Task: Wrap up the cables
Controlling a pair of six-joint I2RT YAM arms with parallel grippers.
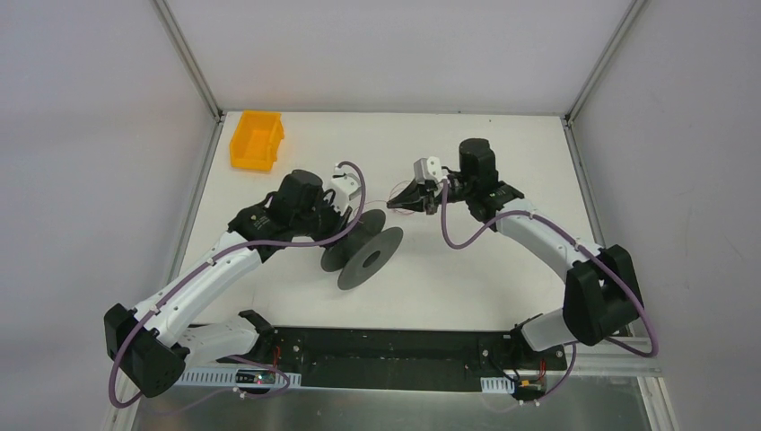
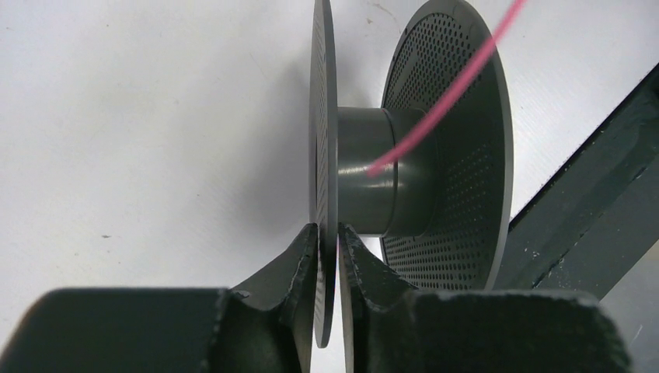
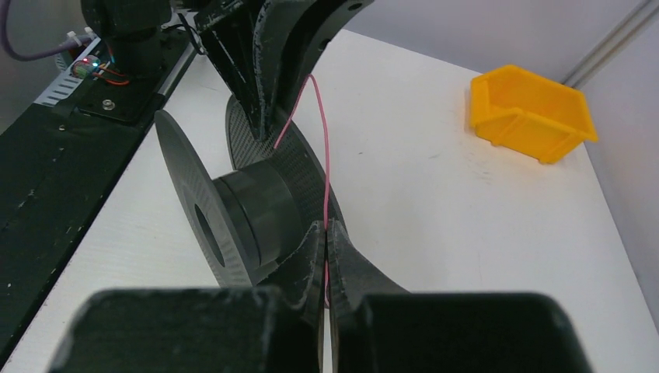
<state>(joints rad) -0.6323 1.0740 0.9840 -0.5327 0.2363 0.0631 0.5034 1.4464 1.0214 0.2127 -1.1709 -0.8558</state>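
The dark grey spool (image 1: 363, 249) stands on its flange edges at the table's middle. My left gripper (image 1: 344, 232) is shut on the rim of one flange (image 2: 325, 155), a finger on each side of it (image 2: 327, 242). The thin reddish wire (image 2: 443, 109) runs down to the spool's core (image 2: 373, 179). My right gripper (image 1: 397, 198) is just beyond the spool and shut on the wire (image 3: 322, 148), which rises from between its fingertips (image 3: 327, 230) and bends back down between the flanges. The spool (image 3: 249, 217) sits just left of these fingers.
An orange bin (image 1: 257, 139) stands at the table's far left corner and shows in the right wrist view (image 3: 528, 113). A black base plate (image 1: 386, 359) runs along the near edge. Grey walls with metal posts close the back and sides.
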